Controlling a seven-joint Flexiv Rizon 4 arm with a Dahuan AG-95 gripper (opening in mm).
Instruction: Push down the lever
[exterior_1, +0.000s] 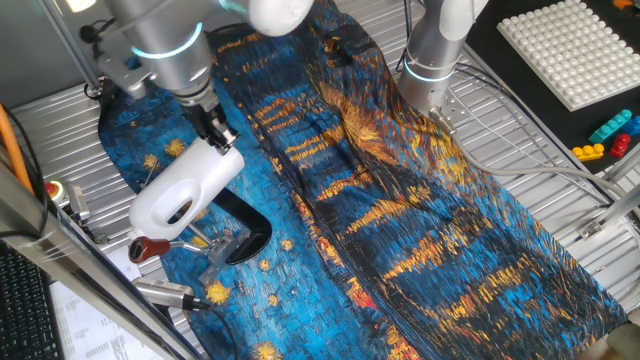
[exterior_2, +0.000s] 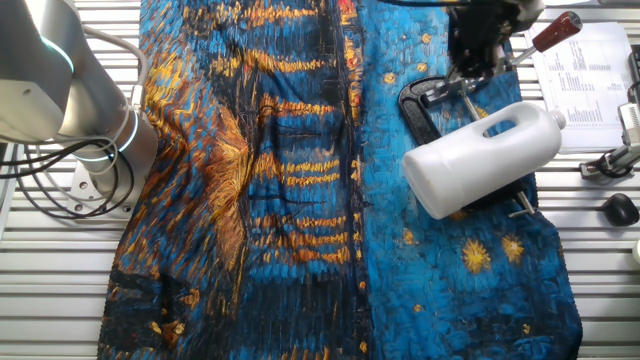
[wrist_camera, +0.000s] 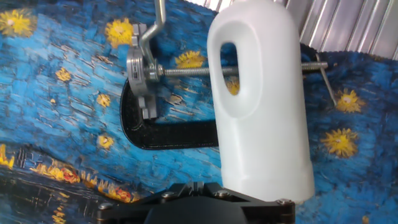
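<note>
The lever is a thin silver rod ending in a reddish-brown knob (exterior_1: 150, 248), which sticks out at the front left of the white plastic bottle (exterior_1: 185, 195). The knob also shows in the other fixed view (exterior_2: 557, 30). In the hand view only the rod (wrist_camera: 159, 22) shows; the knob is out of view. The bottle (wrist_camera: 261, 106) lies over a black C-clamp (wrist_camera: 168, 135). My gripper (exterior_1: 220, 138) is shut and empty. It hangs over the wide end of the bottle, away from the knob. It also shows in the other fixed view (exterior_2: 470, 62) and the hand view (wrist_camera: 199, 186).
A blue and orange patterned cloth (exterior_1: 400, 200) covers the table. A second arm's base (exterior_1: 430, 60) stands at the back. A white studded board (exterior_1: 575, 50) and coloured bricks (exterior_1: 610, 135) lie at the right. A printed sheet (exterior_2: 590, 70) lies beside the knob.
</note>
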